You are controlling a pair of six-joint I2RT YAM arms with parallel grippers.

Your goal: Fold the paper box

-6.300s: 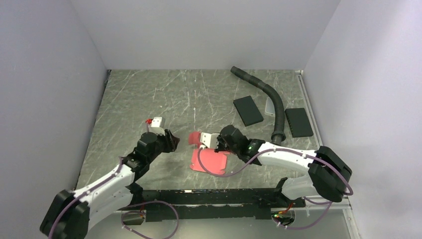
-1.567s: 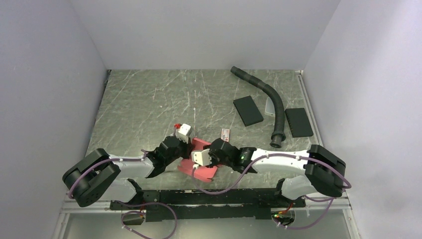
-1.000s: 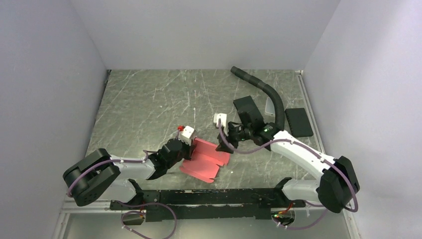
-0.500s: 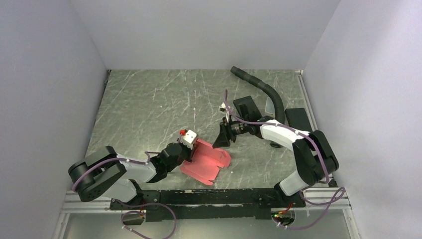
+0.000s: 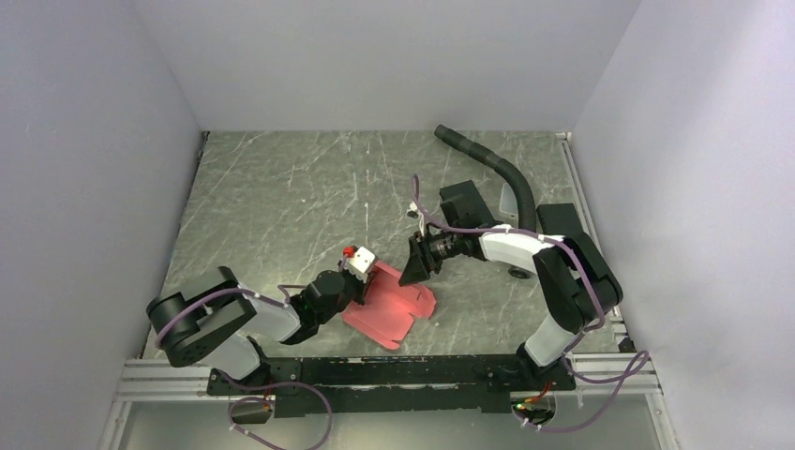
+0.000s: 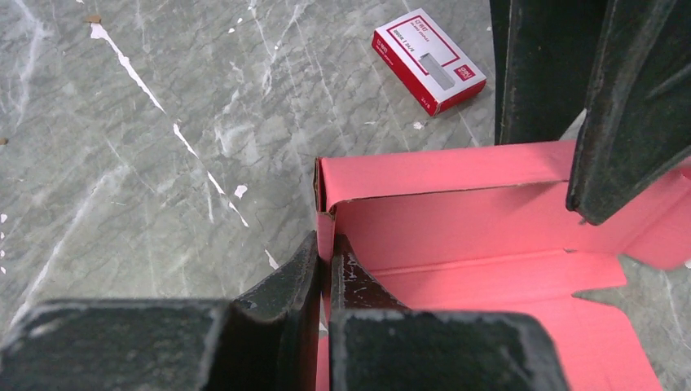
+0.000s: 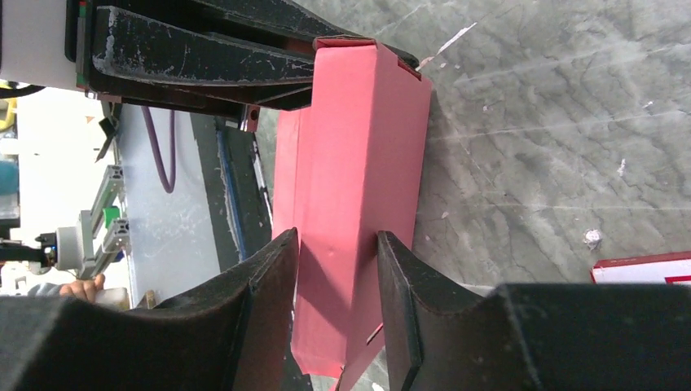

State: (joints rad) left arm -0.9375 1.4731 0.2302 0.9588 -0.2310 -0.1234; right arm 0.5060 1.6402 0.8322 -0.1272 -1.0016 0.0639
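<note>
- Left gripper (image 6: pixel 324 254) is pressed together on the paper box (image 6: pixel 489 236). Both fingers pinch the thin edge of an upright side wall, just below the corner where it meets the far wall.
- Looking out from that gripper, we see the box's pink floor panel spread ahead and to the right, flat on the marbled grey table (image 6: pixel 122 163). The far wall stands up along its back edge.
- Right gripper (image 7: pixel 336 244) has its jaws spread part-way, coming at the box from the opposite side to the left one.
- In the left wrist view one of its fingers sits on the inside of that far wall and the other behind it, so the wall runs between them.
- We honestly can't tell whether either pad is touching the cardboard. The gap between them is far wider than the sheet, though.
- From the top view, the box sits right between the two gripper tips. Its near part lies flat, with rounded flaps pointing toward the arm bases.
- A small red-and-white card (image 6: pixel 428 61) lies flat on the table past the far wall. It is ahead of the left gripper, clear of the box and just beside the right fingers.
- Behind the right arm there's a black ribbed hose (image 5: pixel 511 183), with a black pad (image 5: pixel 461 199) on one side and a second black pad (image 5: pixel 561 218) on the other.
</note>
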